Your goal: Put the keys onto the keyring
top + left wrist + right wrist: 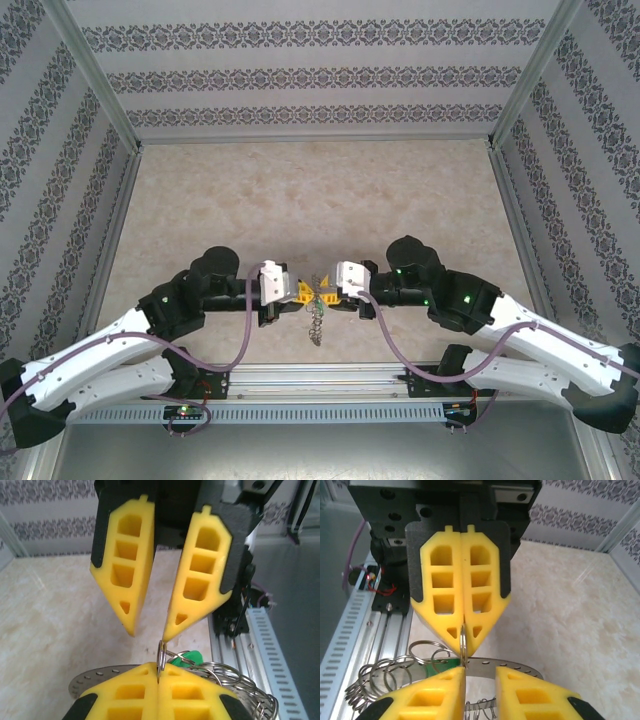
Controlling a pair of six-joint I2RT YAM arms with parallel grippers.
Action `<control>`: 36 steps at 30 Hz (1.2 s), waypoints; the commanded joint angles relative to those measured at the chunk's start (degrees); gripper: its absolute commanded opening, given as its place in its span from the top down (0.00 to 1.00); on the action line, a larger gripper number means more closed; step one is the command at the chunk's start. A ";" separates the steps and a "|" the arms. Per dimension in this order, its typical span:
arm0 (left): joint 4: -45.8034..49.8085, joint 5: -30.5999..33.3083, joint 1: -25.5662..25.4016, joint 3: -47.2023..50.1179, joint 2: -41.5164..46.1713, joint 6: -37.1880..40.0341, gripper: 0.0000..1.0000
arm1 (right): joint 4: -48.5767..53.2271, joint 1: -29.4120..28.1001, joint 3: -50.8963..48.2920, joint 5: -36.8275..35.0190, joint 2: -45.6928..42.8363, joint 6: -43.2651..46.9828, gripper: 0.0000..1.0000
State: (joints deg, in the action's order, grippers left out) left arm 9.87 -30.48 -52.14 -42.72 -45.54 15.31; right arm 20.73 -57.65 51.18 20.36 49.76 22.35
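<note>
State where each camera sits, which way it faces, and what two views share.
Top external: above and behind, looking down at the table; both arms, left hand facing right hand.
Left wrist: on the left arm, facing the right hand; own fingers shut on a wire ring.
Right wrist: facing the left hand; own fingers open.
Shared: both wrist views show that ring.
</note>
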 commanded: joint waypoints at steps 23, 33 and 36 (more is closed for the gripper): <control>-20.93 -4.86 -0.24 6.62 1.49 -6.06 1.00 | -7.39 -0.51 -3.59 7.73 -5.96 -4.86 0.73; -20.33 -5.21 -0.24 6.06 1.46 -5.82 1.00 | -6.66 -0.54 -2.66 5.87 -3.04 -4.59 0.74; -20.28 -5.43 -0.24 6.06 1.56 -5.82 1.00 | -6.41 -0.52 -2.66 3.92 -3.00 -4.60 0.75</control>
State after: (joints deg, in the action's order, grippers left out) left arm -6.55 -35.38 -52.14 -36.21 -44.77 9.56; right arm 14.74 -57.65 48.25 26.30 46.83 18.13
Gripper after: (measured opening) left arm 0.060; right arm 0.256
